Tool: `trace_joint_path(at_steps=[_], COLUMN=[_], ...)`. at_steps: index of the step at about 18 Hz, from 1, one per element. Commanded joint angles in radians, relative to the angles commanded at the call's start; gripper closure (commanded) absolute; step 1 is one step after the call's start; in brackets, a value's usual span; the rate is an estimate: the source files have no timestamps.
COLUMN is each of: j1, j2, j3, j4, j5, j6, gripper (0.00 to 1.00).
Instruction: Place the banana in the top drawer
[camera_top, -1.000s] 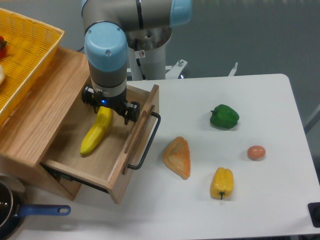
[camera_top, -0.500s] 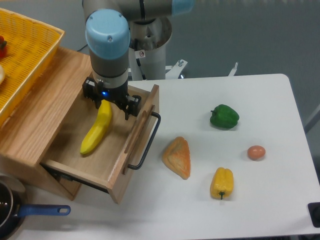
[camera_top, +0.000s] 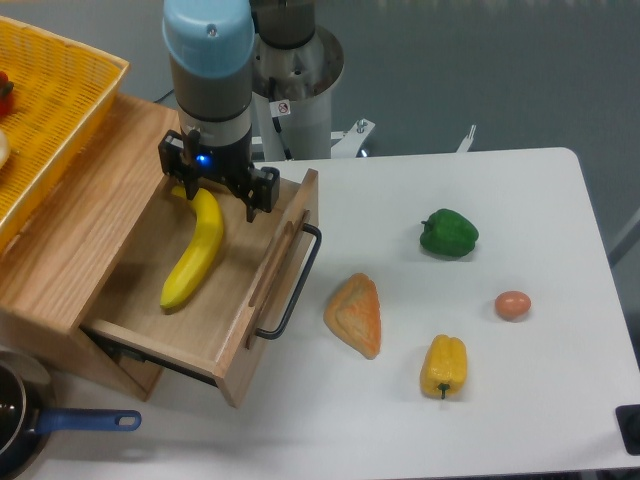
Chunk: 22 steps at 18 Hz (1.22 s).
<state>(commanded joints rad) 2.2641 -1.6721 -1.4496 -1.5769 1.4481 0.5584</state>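
The banana (camera_top: 196, 255) lies in the open top drawer (camera_top: 235, 330), its long axis running from far end to near-left, directly beneath the tool (camera_top: 218, 193), whose fingers stand apart, holding nothing.

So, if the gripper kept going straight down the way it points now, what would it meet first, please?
Most likely the upper end of the banana, lying in the top drawer right below the gripper, though depth is hard to judge.
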Motion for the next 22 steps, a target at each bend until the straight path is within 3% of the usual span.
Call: trace_joint_path(at_steps=[5,10,15,17,19,22], j1=[0.034,0.084,0.188,0.230,0.264,0.294], j2=[0.031,0.075,0.100,0.106,0.109,0.107], j3=[-0.003,-0.031,-0.038,-0.038,-0.041,-0.044], j4=[-0.002,-0.018,-0.034,-0.044,-0.070,-0.074], j5=[0.000,0.006,0.006,0.012,0.046,0.100], j6=[0.021,0.193,0.366,0.498,0.602,0.646], gripper=[0.01,0.00,0.00,0.00,0.00,0.00])
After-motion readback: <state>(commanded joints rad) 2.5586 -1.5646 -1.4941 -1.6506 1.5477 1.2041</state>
